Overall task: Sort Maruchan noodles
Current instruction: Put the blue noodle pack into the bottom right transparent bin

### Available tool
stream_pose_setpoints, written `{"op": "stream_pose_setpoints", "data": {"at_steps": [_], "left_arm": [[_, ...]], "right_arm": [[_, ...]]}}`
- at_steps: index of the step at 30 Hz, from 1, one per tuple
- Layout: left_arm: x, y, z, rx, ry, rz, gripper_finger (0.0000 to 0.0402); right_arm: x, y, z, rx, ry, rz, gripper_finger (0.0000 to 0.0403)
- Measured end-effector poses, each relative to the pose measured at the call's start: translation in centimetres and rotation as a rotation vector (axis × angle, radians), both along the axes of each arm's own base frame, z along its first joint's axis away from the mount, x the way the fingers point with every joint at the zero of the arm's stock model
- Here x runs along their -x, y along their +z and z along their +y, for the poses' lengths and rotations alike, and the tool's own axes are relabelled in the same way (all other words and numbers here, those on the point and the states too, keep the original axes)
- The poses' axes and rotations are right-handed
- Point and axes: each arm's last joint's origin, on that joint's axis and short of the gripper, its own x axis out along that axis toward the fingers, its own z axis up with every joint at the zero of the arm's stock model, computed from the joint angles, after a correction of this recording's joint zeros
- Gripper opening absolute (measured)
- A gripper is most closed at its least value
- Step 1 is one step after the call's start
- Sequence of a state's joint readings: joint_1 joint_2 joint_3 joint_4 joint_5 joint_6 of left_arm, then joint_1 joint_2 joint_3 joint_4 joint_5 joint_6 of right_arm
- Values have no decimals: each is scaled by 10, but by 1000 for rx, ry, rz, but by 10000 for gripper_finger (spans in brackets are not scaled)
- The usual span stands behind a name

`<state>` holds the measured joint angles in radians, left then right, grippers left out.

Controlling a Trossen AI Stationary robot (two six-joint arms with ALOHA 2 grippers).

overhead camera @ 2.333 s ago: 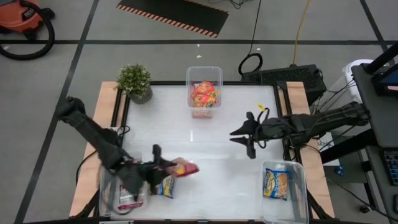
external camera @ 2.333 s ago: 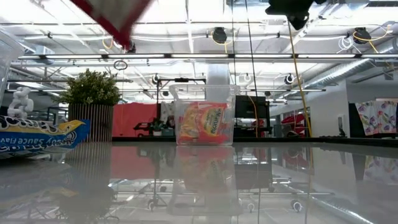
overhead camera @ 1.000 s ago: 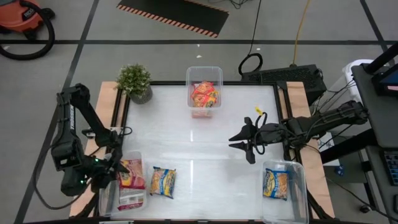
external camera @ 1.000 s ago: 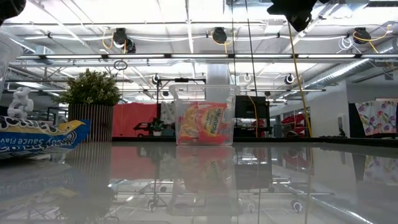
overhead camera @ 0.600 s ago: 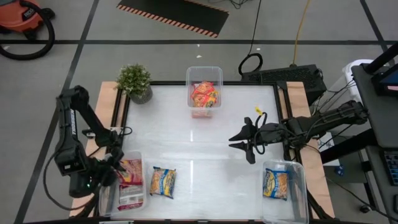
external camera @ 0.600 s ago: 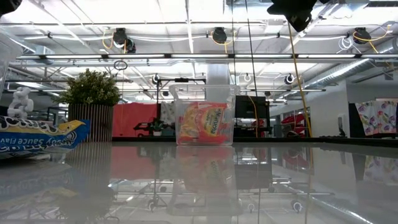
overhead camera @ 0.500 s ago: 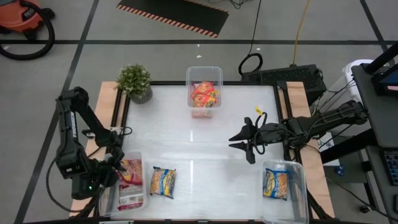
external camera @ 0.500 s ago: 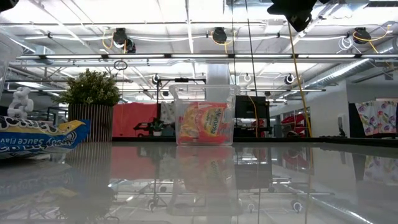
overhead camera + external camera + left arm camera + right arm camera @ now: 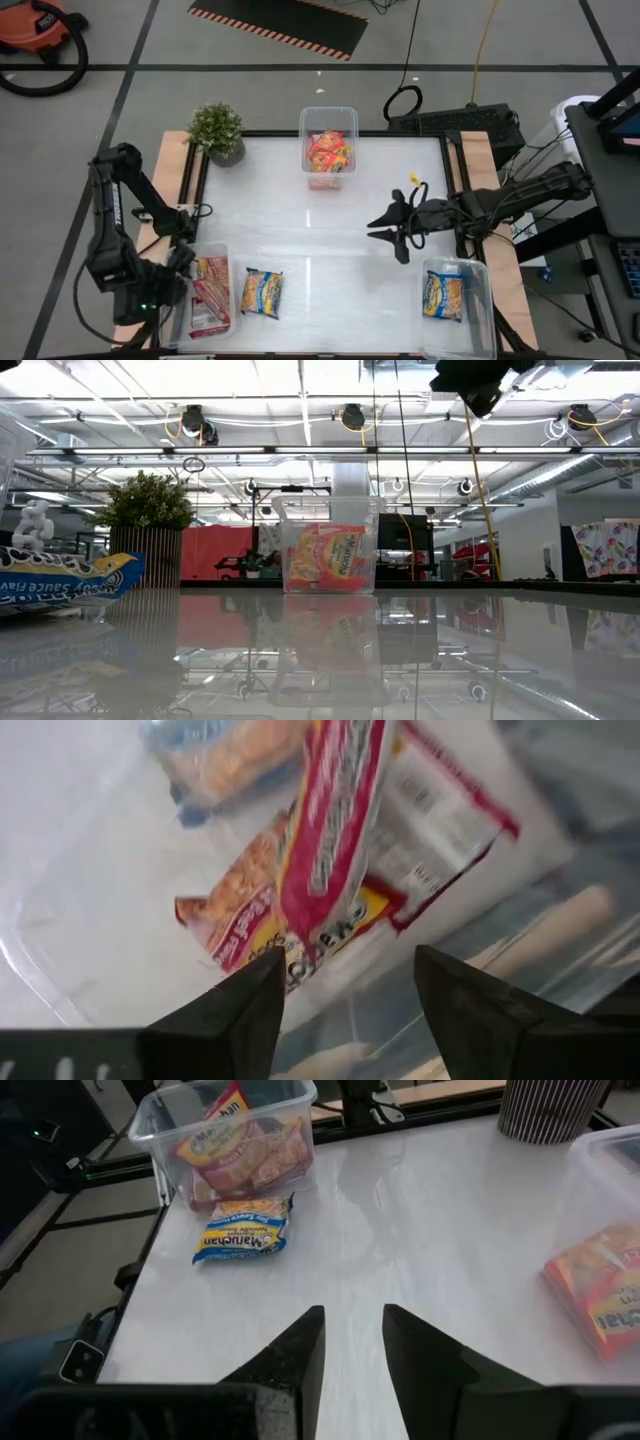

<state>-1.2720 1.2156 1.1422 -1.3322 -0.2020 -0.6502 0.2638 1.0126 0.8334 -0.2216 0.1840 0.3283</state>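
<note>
Red Maruchan packets (image 9: 208, 290) lie in the clear near-left bin (image 9: 166, 300); in the left wrist view one red packet (image 9: 330, 830) leans tilted on another (image 9: 250, 920). A yellow-blue packet (image 9: 262, 292) lies flat on the table beside that bin. Another yellow-blue packet (image 9: 443, 295) lies in the near-right bin, and red-orange packets (image 9: 328, 152) lie in the far bin. My left gripper (image 9: 180, 262) hangs open above the near-left bin's left side, clear of the packets. My right gripper (image 9: 388, 232) waits open above the table's right half.
A potted plant (image 9: 218, 132) stands at the far-left corner. The clear far bin (image 9: 348, 112) sits at the far edge's middle, and the near-right bin (image 9: 486, 300) at the near-right corner. Bare white table (image 9: 300, 225) spreads between the bins.
My left gripper carried a red packet from above the table's near-left part toward the left edge and let it go; the packet now lies in the near-left bin. Since then the left arm has drawn back a little toward the near-left corner.
</note>
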Motion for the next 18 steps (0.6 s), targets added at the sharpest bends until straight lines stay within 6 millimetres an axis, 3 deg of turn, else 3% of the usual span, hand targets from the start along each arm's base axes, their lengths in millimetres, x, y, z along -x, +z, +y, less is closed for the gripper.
{"op": "stream_pose_setpoints", "data": {"at_steps": [4, 10, 14, 18], "left_arm": [[-3, 18, -4, 66, 21, -74, 227], [-16, 40, -9, 132, 89, -343, 227], [-29, 42, -11, 151, 195, -515, 227], [-42, 34, -11, 178, 339, -491, 227]], "right_arm": [[-2, -9, 0, -4, 5, -48, 100], [-5, -8, -1, -40, -9, -128, 100], [-11, -9, 1, -57, -10, -145, 100], [-20, -14, 5, -78, 16, -155, 100]]}}
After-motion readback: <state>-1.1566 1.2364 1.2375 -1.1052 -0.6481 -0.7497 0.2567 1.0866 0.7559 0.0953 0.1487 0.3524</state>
